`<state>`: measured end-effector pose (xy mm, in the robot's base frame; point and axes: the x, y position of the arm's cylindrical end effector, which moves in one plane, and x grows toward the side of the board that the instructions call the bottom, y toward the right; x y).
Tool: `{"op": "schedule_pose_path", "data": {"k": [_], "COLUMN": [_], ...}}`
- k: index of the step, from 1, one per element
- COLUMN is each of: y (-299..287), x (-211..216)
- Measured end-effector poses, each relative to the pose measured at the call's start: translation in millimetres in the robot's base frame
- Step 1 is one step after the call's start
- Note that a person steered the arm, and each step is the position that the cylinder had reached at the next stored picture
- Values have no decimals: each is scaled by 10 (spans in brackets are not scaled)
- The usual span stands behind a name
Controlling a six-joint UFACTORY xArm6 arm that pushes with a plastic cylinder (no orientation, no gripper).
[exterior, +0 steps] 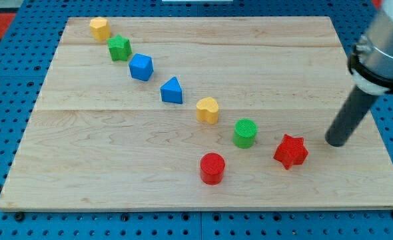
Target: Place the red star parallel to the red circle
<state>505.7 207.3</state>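
The red star (pixel 290 151) lies on the wooden board (pixel 116 167) at the lower right. The red circle (pixel 212 167) stands to its left, a little lower in the view. My tip (pixel 336 143) rests on the board to the right of the red star, a short gap away and not touching it. The rod rises from the tip toward the view's upper right.
A diagonal row of blocks runs from the upper left to the lower right: yellow block (pixel 100 28), green star (pixel 119 48), blue block (pixel 141 67), blue triangle (pixel 172 91), yellow heart (pixel 208 110), green circle (pixel 245 133). The board's right edge is close to my tip.
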Motion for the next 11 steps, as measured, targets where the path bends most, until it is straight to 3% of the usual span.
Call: {"op": "schedule_pose_path", "data": {"k": [2, 3, 8, 11], "y": [-306, -840, -1371, -299], "x": [107, 107, 277, 272]}}
